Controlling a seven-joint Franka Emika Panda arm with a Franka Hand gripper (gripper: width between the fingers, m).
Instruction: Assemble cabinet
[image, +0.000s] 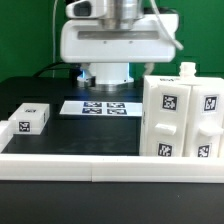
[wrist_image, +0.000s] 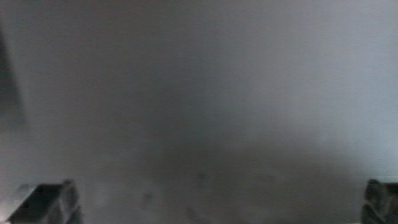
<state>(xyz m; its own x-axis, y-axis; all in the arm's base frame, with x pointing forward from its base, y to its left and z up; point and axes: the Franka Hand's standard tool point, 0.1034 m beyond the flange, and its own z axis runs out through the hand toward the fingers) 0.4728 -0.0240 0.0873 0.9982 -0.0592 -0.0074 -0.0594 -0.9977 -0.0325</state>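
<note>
The cabinet body (image: 180, 118), a large white box with square black-and-white tags, stands at the exterior view's right, with a small white piece (image: 187, 68) on its top. A small white tagged block (image: 30, 118) lies at the exterior view's left. The arm's white hand (image: 108, 42) hangs at the back centre, above the table and apart from both; its fingers show below it, apart. In the wrist view my gripper (wrist_image: 214, 200) is wide open, with the dark fingertips (wrist_image: 50, 202) at the picture's two edges and only blurred grey surface between them.
The marker board (image: 103, 106) lies flat on the black table behind the middle, below the hand. A long low white rail (image: 100, 166) runs across the front edge.
</note>
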